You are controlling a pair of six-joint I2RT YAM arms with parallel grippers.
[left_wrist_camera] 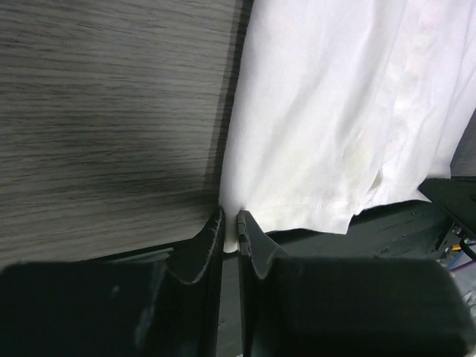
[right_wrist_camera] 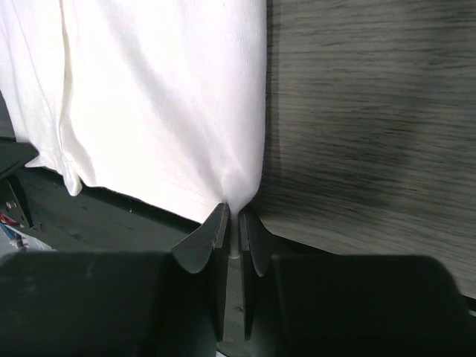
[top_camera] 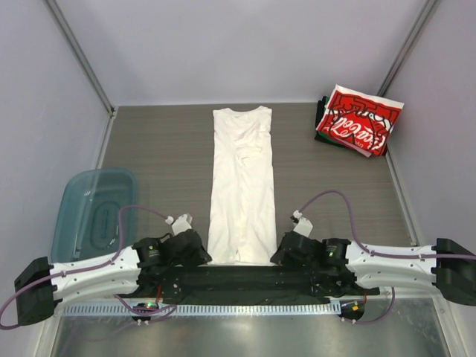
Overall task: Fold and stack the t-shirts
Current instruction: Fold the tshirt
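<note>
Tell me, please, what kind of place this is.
Probably a robot test cell: plain grey walls enclose a wood-grain table, a left arm and right arm sit at its near edge, and a white t-shirt lies flat.

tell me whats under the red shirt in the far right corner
The red shirt tops a stack: a dark folded layer peeks out along its left edge. How many pieces lie beneath is covered by the red one.

Grey wood-grain table (top_camera: 163,156) – grain running side to side. Pale lilac-grey walls (top_camera: 245,44) close on three sides – metal poles (top_camera: 78,52) slanting at far corners. Brushed metal strip (top_camera: 245,338) along near edge. Soft, even light.
</note>
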